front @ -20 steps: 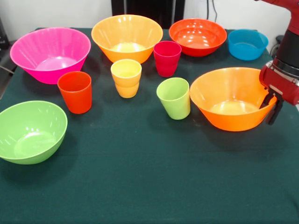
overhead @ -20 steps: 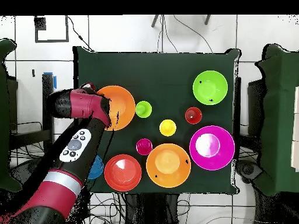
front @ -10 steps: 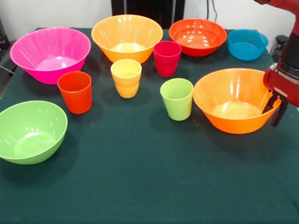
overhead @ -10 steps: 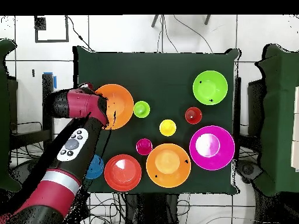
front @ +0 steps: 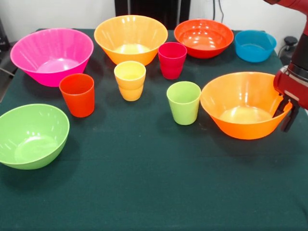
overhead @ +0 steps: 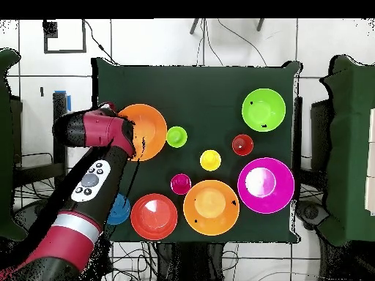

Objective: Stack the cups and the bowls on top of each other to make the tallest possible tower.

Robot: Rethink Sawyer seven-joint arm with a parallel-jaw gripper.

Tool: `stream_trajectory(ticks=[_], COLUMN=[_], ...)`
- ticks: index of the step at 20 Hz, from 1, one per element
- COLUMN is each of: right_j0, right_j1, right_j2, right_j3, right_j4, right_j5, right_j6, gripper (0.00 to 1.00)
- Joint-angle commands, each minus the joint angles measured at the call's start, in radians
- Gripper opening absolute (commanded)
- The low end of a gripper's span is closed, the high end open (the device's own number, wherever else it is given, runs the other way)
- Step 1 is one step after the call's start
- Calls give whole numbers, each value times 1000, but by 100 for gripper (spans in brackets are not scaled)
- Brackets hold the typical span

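Observation:
My gripper is at the table's right side, shut on the right rim of a large orange bowl, one finger inside and one outside. From overhead the gripper sits on that bowl's lower left rim. A lime green cup stands upright just left of the held bowl. The yellow cup, orange-red cup and crimson cup stand apart in the middle. None of the cups or bowls is stacked.
Along the far edge stand a pink bowl, a second orange bowl, a red-orange bowl and a small blue bowl. A lime green bowl sits front left. The arm partly covers the blue bowl from overhead.
The gripper has dragged the held orange bowl a little to the right in the front view. The lime green cup, tilted a second ago, now stands upright slightly further right.

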Motion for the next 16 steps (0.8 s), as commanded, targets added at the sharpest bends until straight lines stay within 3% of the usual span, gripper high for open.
stream_trajectory(ticks=[1,9,16], right_j0=[-27,-26,2], right_j1=[41,28,102], right_j2=[226,232,189], right_j3=[-54,-83,-191], right_j4=[33,33,53], right_j5=[-23,19,52], right_j6=[95,107,167], gripper=[0,0,0])
